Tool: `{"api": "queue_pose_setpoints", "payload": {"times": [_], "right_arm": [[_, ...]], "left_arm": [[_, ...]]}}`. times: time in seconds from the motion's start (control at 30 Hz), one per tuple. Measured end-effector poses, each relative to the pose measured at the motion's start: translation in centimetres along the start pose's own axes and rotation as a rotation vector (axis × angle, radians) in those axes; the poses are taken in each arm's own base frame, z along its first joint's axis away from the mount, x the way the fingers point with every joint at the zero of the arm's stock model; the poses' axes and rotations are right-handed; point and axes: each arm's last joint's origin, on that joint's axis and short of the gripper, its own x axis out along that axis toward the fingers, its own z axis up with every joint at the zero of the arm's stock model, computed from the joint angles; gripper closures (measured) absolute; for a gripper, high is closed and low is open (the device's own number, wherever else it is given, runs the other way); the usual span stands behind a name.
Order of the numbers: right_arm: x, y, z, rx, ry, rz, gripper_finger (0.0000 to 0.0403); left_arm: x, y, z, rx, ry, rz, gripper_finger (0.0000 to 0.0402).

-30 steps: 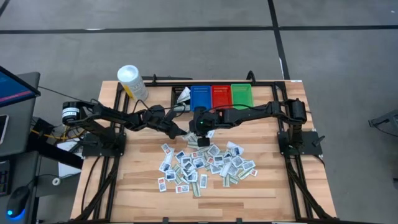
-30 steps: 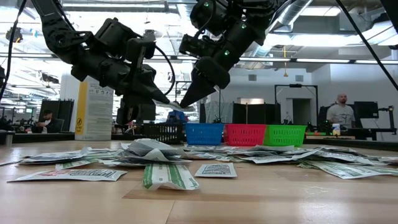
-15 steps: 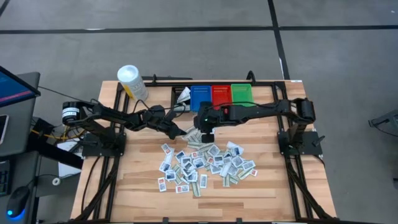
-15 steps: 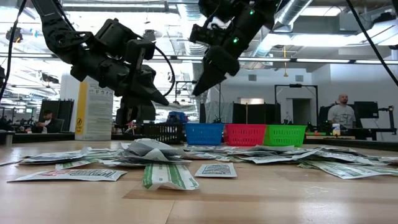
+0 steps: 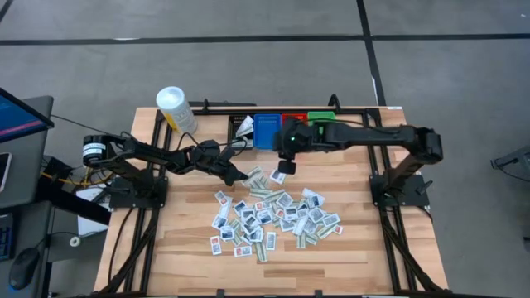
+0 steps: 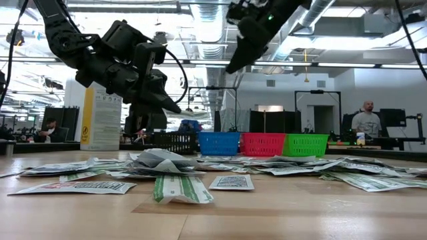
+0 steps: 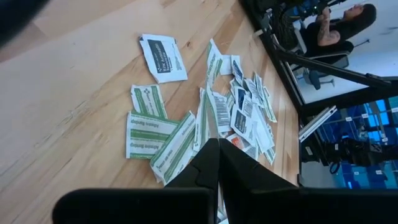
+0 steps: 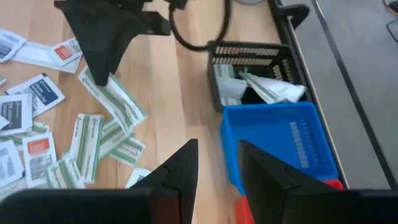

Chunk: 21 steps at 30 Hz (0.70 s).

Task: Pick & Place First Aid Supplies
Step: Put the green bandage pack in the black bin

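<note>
Tub (image 5: 175,108) label yellow; packets (image 5: 273,217) print unreadable.

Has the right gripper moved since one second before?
Yes. The right gripper moved away from the packet pile toward the blue bin, and in the low view it rose.

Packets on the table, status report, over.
Left gripper shut, above the packets' edge. Right gripper open and empty, raised near the blue bin. Packets heaped on the table. Nothing in the way.
</note>
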Motion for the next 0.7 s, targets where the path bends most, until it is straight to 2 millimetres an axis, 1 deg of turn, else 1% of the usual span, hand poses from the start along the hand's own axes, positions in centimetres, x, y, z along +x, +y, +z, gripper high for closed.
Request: {"api": "queue_pose_setpoints", "payload": {"times": [0.1,0.23,0.3,0.43,0.7], "right_arm": [[-1.5,-0.6,-0.1,0.02,-0.03,-0.011,0.0295],[-3.2,-1.1,-1.6,0.066,-0.05,-0.026,0.0296],[-3.8,-1.4,-3.0,0.104,-0.051,-0.034,0.0296],[-4.7,-1.5,-6.1,0.207,-0.124,-0.059,0.0296],[-5.6,-0.6,-11.9,0.411,-0.327,-0.067,0.0296]], "left_arm": [[0.0,0.0,0.0,0.002,-0.004,-0.004,0.0397],[-0.1,-0.2,0.1,0.005,-0.01,-0.01,0.0395],[-0.1,-0.2,0.2,0.008,-0.015,-0.015,0.0396],[-0.1,-0.3,0.2,0.01,-0.02,-0.02,0.0396],[-0.1,-0.3,0.2,0.01,-0.02,-0.021,0.0396]]}}
